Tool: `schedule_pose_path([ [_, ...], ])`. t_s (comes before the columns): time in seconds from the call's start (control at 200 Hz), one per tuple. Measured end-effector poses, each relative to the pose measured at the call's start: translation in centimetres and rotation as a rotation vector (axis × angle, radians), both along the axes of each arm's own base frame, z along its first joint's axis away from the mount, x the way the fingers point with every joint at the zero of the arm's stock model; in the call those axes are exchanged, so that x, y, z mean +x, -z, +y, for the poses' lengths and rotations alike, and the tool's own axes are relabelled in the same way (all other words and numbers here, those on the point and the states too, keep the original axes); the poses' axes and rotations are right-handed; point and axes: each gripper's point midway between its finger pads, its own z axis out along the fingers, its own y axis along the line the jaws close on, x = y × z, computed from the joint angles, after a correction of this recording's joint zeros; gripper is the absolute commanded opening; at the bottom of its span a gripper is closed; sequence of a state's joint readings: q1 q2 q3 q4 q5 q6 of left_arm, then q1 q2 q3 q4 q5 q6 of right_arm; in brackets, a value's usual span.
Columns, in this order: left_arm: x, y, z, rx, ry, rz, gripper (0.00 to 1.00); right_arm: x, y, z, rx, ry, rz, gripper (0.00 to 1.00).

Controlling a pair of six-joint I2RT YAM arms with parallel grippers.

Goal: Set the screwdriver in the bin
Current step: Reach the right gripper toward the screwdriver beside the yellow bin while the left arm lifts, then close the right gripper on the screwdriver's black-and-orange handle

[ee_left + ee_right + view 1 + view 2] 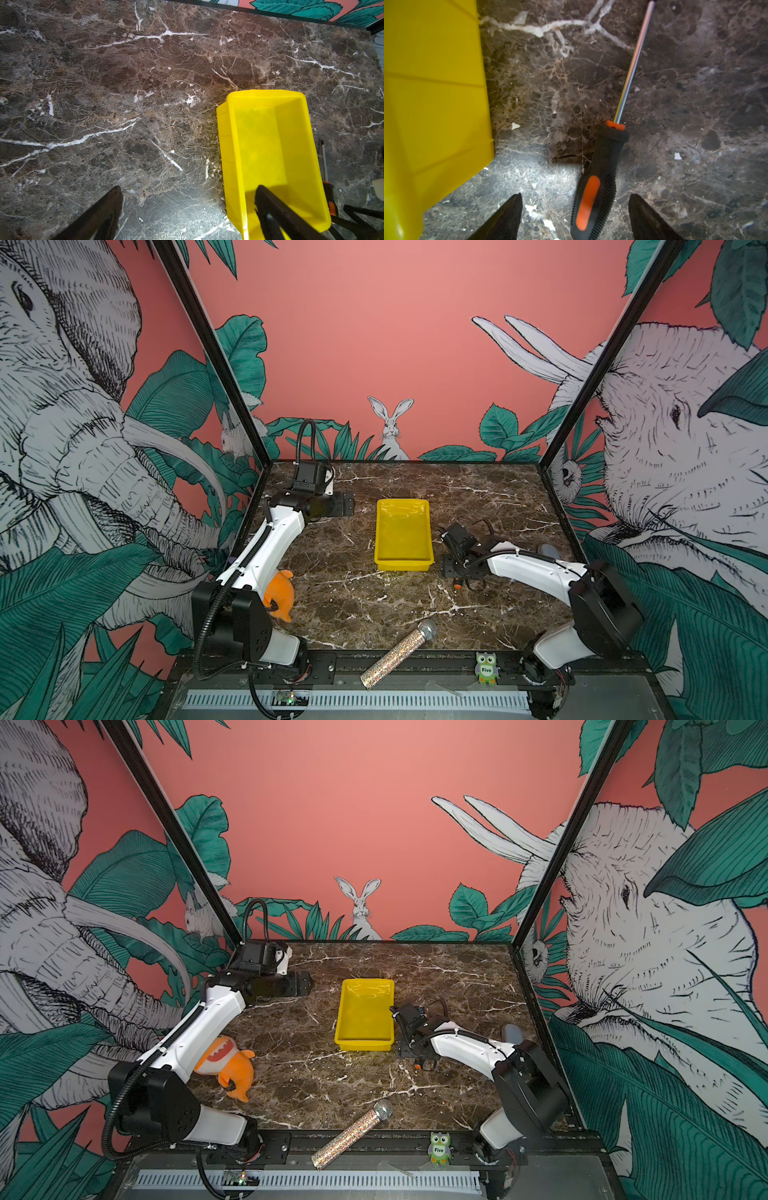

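The screwdriver (600, 176), black-and-orange handle and thin metal shaft, lies flat on the marble table just right of the bin (436, 104). My right gripper (575, 195) hangs low over the handle's rear end, open, a finger on each side with a gap to the handle. In both top views only an orange bit of the screwdriver (458, 584) (417, 1064) shows under that gripper (467, 581). The yellow bin (403, 562) (365, 1045) stands mid-table, nothing in it. My left gripper (189, 187) is open and holds nothing; it hovers left of the bin (230, 145), both fingers short of its left edge.
A glittery silver microphone (399, 653) lies across the table's front edge. An orange shark plush (226, 1060) sits beside the left arm. A small green owl figure (486, 668) stands on the front rail. Printed walls close in the left, back and right sides.
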State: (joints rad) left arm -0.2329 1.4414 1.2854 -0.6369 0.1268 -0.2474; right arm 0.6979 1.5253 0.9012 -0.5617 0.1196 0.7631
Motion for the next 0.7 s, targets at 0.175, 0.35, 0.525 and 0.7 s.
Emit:
schedule_pose_path([
  [0.175,0.0,-0.2,0.1,0.005,-0.004,-0.007,1.00,0.0,0.3,-0.1,-0.003,0.020,0.006,0.72],
  [0.35,-0.3,-0.8,0.4,0.010,-0.007,-0.027,1.00,0.1,0.7,-0.8,-0.003,0.049,0.016,0.65],
  [0.525,-0.5,-1.3,0.8,0.027,-0.015,-0.046,1.00,-0.4,1.9,-2.6,-0.008,0.106,0.054,0.61],
  [0.7,-0.5,-1.3,1.1,0.048,-0.021,-0.053,1.00,-0.4,2.6,-2.7,0.000,0.119,0.071,0.56],
])
